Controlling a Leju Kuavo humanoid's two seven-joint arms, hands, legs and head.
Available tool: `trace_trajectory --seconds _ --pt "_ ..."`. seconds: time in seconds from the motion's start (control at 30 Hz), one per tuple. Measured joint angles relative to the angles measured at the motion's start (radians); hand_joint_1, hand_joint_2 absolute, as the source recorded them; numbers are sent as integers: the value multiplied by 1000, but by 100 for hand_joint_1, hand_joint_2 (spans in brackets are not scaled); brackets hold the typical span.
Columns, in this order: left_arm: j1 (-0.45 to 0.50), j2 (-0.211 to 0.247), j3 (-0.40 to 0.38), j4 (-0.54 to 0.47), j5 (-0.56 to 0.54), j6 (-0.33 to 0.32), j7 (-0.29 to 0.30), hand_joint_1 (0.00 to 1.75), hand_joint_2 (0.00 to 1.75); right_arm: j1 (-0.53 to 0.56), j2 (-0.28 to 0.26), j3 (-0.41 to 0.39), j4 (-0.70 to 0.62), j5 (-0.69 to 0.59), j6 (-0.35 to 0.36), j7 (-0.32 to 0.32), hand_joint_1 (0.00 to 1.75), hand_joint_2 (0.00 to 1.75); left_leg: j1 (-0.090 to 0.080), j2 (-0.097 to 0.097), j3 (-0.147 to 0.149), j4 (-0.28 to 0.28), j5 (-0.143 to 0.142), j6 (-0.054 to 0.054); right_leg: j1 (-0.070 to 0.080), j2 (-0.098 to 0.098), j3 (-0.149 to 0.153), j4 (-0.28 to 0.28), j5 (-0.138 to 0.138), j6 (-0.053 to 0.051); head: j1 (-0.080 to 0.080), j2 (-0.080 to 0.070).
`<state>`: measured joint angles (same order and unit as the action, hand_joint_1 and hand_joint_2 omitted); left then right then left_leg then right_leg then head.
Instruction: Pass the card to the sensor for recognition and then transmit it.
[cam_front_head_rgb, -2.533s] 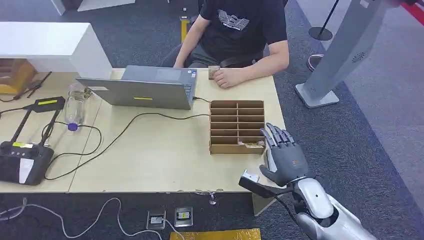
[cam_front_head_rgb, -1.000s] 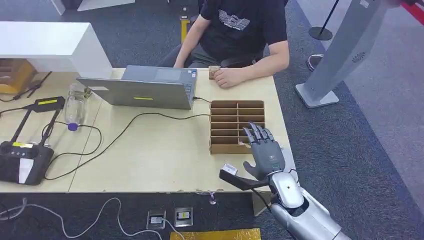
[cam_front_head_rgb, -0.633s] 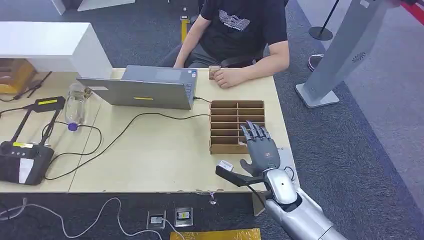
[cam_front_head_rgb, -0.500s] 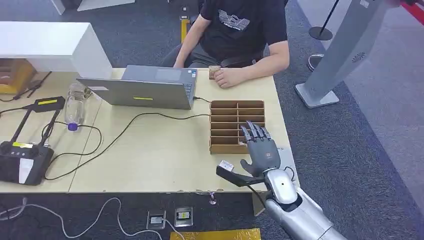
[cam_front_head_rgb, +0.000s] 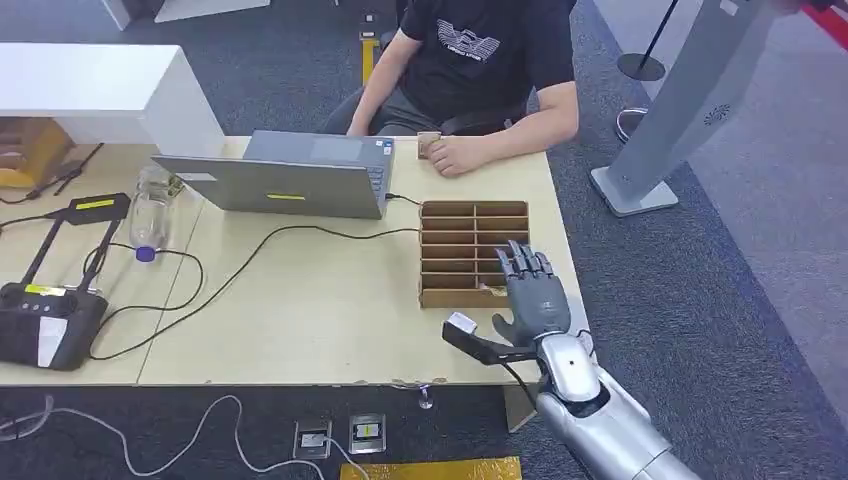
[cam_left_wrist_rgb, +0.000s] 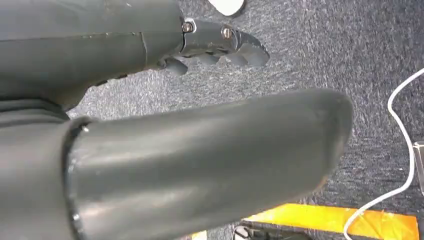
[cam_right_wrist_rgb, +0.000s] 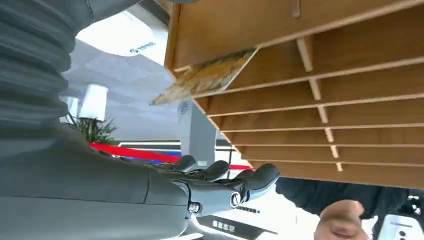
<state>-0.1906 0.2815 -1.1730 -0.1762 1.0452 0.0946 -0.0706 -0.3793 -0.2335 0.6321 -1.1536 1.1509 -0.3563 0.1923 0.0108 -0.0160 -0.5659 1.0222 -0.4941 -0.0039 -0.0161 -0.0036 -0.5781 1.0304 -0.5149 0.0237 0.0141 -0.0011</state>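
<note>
Right hand (cam_front_head_rgb: 535, 300): fingers spread, nothing held, poised beside the wooden slotted card rack (cam_front_head_rgb: 472, 252). Card (cam_right_wrist_rgb: 207, 76): seated loosely in the nearest slot, projecting. Risk judged: card may be pushed deeper or the rack shoved if approached off-line.

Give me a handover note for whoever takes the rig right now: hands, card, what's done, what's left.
Right hand: holds nothing, fingers spread, at the near right corner of the wooden slot rack.
Left hand: holds nothing, hanging over the carpet.
Card: sticking out of the rack's nearest row, untouched.
Person's hand: resting at the far table edge.
Done: reach to the rack.
Left: grip the card, present it to the sensor, pass it on.
</note>
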Motion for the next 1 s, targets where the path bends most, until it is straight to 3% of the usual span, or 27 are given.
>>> trace_trajectory --seconds 0.43,1.0 --pt "-1 0 0 0 -7 -1 2 0 0 4 -23 -51 -8 -8 23 6 0 175 0 0 1 0 0 0 0 1 0 0 0 0 0 0" --pt "-2 0 0 0 -8 -2 2 0 0 24 -24 -52 -50 -11 52 20 0 175 0 1 1 0 0 0 0 1 0 0 0 0 0 0"
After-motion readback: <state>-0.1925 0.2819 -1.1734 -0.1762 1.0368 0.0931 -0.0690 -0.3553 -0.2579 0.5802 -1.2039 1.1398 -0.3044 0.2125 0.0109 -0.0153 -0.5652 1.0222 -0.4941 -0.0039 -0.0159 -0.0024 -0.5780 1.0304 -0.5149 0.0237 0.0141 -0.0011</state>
